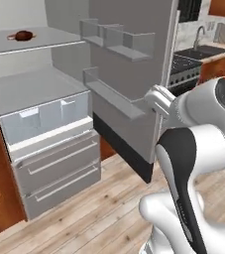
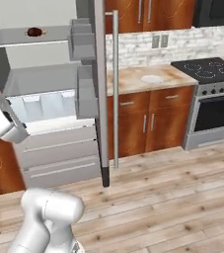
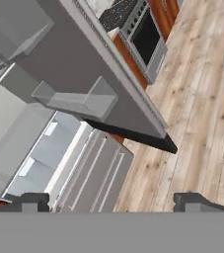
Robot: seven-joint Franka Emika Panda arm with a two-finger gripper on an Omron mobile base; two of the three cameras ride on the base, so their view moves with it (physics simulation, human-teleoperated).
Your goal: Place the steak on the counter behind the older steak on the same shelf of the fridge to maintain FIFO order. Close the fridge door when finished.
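Spread wide with nothing between its two small dark fingertips, the robot's two-finger gripper (image 3: 112, 201) looks down over the open fridge and the plank floor.

A small oval steak of dull dark brown-red, the older steak (image 1: 23, 35), lies on the flat light-grey fridge shelf (image 1: 49, 37) high in the tall grey fridge (image 1: 44, 94), near the middle of the shelf's width and towards its back. From the right base camera it shows as a dark spot on the same panel. Below that shelf sits a second flat shelf, then a translucent crisper bin (image 1: 44, 119), then two grey handled drawers (image 1: 59, 173).

Swung fully open, the tall dark-grey fridge door (image 1: 129, 84) shows its inner face with moulded grey shelf bins (image 1: 116, 39) and a black bottom strip. In the right base picture the door is seen edge-on.

Beyond the door runs the beige marbled stone counter (image 2: 143, 79) over brown wooden cabinets (image 2: 143, 123); a pale round shape on it is too faint to identify. A grey stove with a black cooktop (image 2: 212, 104) stands just right of the cabinets.
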